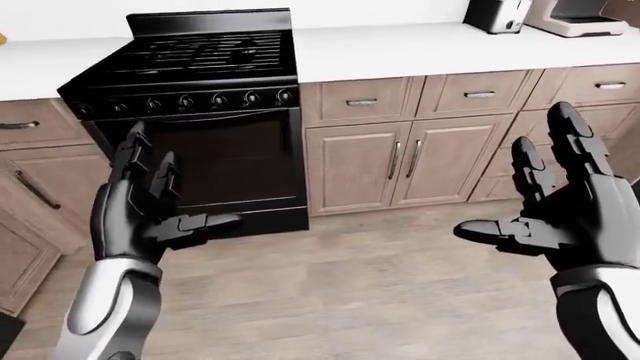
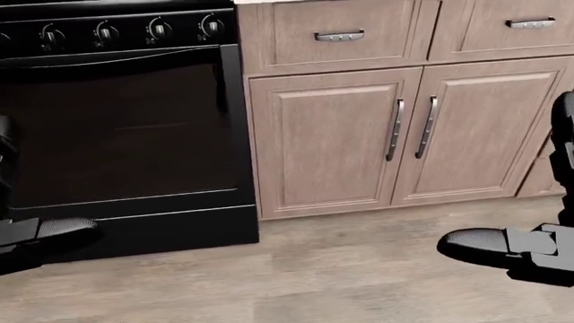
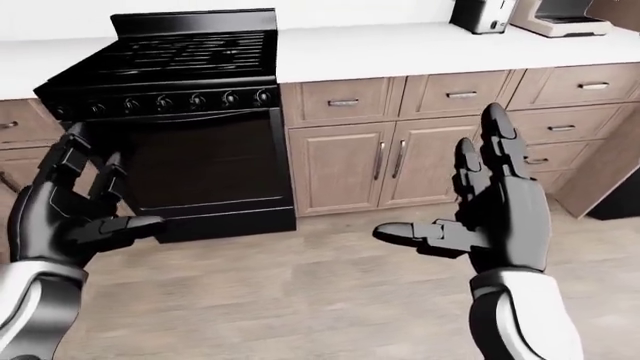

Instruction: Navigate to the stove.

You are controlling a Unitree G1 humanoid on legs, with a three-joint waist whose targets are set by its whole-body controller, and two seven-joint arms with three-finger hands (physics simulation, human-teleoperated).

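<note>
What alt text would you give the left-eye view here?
A black stove stands left of centre between wooden cabinets under a white counter. The left robot hand and right robot hand are raised, open and empty, above the wood floor.
</note>
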